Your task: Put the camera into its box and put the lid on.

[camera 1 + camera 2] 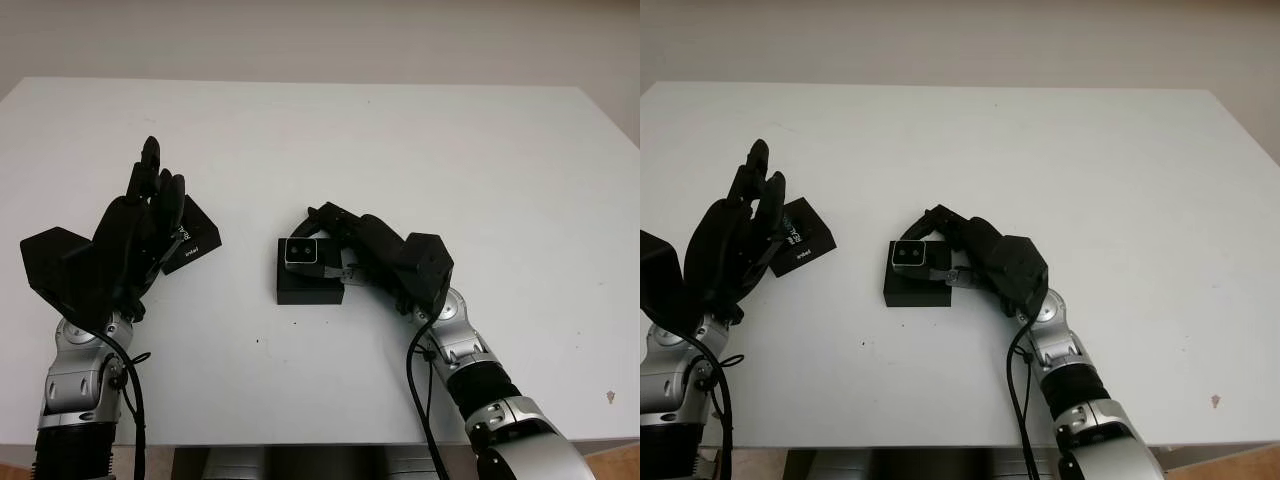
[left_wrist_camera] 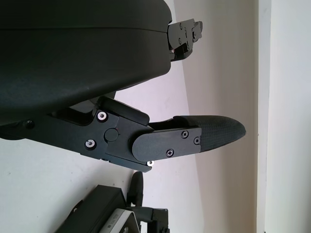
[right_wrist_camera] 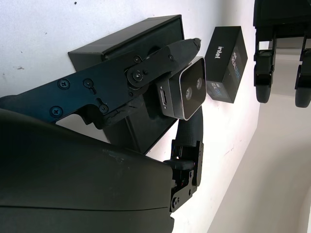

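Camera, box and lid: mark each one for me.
camera [image 1: 302,250], left eye view, on its silver front face, held in the right hand [image 1: 375,255].
box [image 1: 308,290], left eye view, on its black front edge.
lid [image 1: 803,236], right eye view, on its printed top, beside the open left hand [image 1: 725,245].

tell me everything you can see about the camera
The camera is a small silver-grey block with rounded edges and a dark front face carrying two round lenses; a slot-shaped port shows on one end in the right wrist view. The right hand grips it between its fingers, holding it over the open black box near the table's middle, front face turned up toward the head camera. Whether it touches the box cannot be told.
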### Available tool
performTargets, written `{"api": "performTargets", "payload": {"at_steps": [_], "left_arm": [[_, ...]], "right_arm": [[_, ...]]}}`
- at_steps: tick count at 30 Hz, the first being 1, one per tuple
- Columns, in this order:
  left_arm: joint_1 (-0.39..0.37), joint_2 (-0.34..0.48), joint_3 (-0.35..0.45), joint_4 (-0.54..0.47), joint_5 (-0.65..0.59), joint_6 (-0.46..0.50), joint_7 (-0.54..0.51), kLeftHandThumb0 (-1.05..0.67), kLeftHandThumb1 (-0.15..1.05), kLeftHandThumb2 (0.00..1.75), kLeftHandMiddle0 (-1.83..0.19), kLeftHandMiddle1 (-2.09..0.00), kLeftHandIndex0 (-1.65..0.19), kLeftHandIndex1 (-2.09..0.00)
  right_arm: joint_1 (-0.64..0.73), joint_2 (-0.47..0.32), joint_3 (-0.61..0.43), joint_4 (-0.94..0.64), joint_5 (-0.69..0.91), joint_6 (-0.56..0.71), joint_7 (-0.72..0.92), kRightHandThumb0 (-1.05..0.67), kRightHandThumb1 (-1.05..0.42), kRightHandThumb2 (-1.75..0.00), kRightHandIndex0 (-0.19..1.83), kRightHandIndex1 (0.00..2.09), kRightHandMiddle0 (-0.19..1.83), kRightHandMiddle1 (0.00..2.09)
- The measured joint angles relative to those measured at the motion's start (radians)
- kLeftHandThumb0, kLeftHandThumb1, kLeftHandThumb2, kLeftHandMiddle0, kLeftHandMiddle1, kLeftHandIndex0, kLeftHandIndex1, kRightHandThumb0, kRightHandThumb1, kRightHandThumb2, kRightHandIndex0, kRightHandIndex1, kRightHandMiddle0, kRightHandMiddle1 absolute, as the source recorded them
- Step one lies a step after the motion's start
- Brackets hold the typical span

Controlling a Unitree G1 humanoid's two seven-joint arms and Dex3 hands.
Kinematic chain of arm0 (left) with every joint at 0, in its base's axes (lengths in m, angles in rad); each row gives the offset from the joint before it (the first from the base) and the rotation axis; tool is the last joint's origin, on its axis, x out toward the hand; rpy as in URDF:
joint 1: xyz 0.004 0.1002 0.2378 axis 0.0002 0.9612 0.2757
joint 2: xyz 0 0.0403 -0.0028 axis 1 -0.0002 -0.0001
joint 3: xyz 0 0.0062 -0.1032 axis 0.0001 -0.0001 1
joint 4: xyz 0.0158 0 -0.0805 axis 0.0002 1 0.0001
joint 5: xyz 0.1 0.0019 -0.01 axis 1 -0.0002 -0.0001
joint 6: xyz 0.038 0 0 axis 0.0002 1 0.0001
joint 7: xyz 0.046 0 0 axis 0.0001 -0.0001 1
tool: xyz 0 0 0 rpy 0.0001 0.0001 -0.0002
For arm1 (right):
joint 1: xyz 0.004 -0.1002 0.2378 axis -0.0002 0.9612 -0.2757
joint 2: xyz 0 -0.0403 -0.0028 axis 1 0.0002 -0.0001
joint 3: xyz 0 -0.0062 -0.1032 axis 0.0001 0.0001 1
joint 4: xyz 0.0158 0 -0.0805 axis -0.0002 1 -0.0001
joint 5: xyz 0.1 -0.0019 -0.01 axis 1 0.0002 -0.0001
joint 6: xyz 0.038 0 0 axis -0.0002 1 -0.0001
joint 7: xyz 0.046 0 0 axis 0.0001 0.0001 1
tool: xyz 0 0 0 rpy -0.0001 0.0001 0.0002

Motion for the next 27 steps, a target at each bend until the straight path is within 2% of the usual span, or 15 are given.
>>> {"api": "performTargets", "payload": {"at_steps": [27], "left_arm": [[0.000, 0.006, 0.003, -0.002, 0.002, 0.001, -0.011, -0.78, 1.05, 0.53, 0.19, 0.00, 0.19, 0.00]], "right_arm": [[0.006, -0.050, -0.036, -0.001, 0.014, -0.003, 0.035, -0.47, -0.98, -0.05, 0.11, 0.05, 0.35, 1.63]]}}
